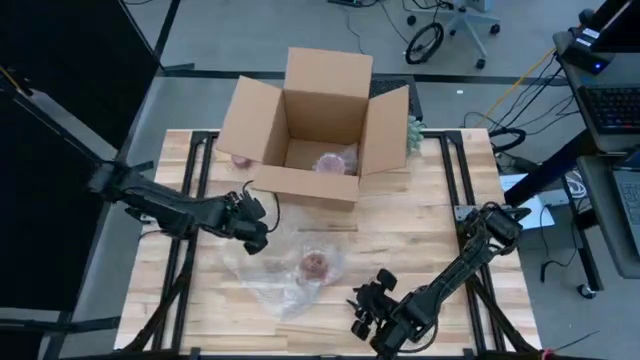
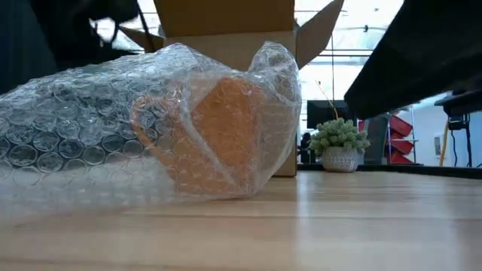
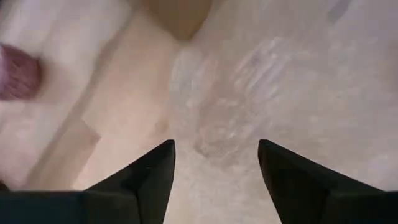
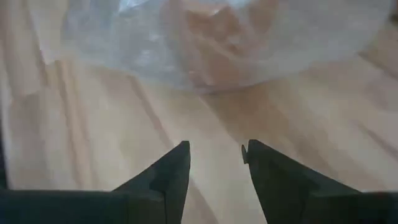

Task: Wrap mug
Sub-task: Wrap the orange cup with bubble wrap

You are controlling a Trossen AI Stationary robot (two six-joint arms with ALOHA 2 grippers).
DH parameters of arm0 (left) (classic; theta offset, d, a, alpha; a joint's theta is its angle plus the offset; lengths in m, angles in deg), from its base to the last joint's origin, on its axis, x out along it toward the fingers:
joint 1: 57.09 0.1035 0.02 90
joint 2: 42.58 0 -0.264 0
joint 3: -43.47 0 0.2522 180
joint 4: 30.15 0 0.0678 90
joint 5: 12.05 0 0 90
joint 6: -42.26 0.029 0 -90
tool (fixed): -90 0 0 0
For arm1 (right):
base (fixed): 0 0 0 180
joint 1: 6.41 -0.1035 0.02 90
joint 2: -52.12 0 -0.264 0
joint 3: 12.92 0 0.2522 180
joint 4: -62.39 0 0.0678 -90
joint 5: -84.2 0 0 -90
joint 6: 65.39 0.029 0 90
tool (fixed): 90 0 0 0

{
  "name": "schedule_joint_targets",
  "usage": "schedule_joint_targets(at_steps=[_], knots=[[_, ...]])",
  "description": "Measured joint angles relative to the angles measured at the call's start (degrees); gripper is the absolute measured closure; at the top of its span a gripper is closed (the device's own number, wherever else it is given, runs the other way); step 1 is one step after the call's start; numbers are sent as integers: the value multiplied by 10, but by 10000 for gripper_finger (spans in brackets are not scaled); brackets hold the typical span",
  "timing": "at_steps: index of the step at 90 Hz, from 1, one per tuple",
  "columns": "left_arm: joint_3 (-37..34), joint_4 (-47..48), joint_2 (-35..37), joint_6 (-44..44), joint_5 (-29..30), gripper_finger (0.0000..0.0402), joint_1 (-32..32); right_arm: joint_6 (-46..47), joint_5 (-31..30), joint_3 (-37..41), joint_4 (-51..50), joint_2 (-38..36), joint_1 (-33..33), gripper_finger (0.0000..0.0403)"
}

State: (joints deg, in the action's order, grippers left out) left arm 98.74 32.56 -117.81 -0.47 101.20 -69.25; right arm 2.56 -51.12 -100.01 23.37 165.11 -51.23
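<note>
An orange-pink mug (image 1: 316,265) stands on the table under a sheet of clear bubble wrap (image 1: 275,285). In the low view the wrap (image 2: 75,113) is folded loosely over the mug (image 2: 218,128), which stands upright. My left gripper (image 1: 258,238) stands open at the wrap's far left edge. Its wrist view looks down on the wrap (image 3: 224,124) past the spread fingers of the gripper (image 3: 216,144). My right gripper (image 1: 362,305) is open near the table's front edge, to the right of the wrap. It points at the covered mug (image 4: 224,31) from a short way off.
An open cardboard box (image 1: 310,125) stands at the far middle of the table with a wrapped pinkish thing (image 1: 330,162) inside it. A small potted plant (image 1: 413,133) stands to the right of the box. Bare wooden table (image 1: 420,240) lies right of the wrap.
</note>
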Motion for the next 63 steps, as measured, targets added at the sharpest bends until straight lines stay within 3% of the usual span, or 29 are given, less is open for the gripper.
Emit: schedule_joint_targets(at_steps=[21, 37, 50, 63], knots=[[-111, -105, -1, 10, -46, 183, 38, -42, 0, 40, 136, 0, -19, 257], [-127, -160, 0, 51, -48, 183, 52, -39, 0, 44, 151, 0, -23, 257], [-127, -218, -1, 90, -91, 185, 57, -41, 0, 44, 160, 0, -23, 257], [-127, -227, -1, 90, -105, 228, 61, -47, 0, 44, 160, 0, -23, 257]])
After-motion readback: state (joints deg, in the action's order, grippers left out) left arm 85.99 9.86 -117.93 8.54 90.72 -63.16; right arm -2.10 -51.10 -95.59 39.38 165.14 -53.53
